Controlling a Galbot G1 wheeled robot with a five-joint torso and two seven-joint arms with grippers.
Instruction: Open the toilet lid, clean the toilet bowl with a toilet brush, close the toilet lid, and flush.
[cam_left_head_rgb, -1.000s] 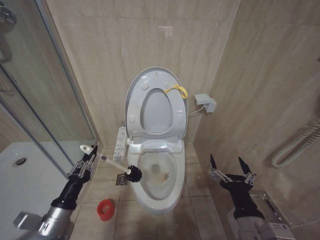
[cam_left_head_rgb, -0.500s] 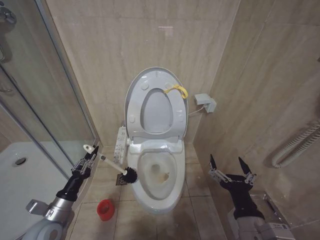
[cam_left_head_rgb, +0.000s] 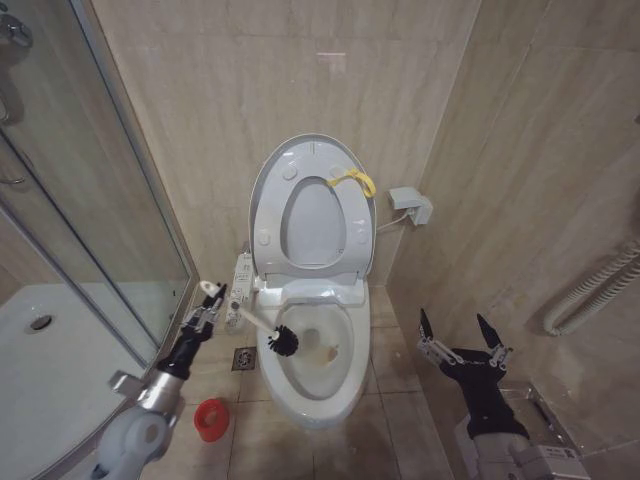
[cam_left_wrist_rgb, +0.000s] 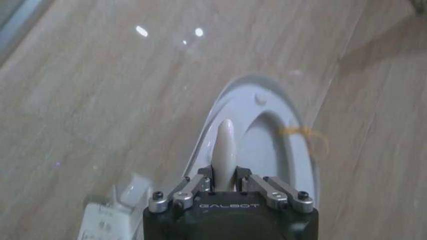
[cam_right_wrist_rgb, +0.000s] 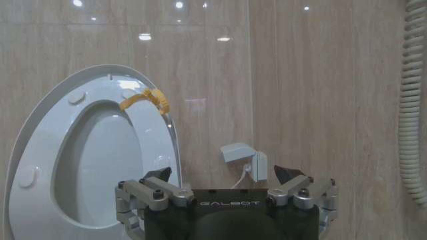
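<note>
One toilet brush (cam_left_head_rgb: 262, 327) slants from left hand (cam_left_head_rgb: 212, 305) down into toilet bowl (cam_left_head_rgb: 312, 385).

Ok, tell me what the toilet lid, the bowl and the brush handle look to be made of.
The toilet lid, raised against the wall: glossy white plastic by its look, thin with moulded bumpers.
The toilet bowl: probably glazed white ceramic, thick rounded rim, brownish staining inside.
The toilet brush, held by the left hand: its handle looks like smooth white plastic, with dark bristles at the head.
</note>
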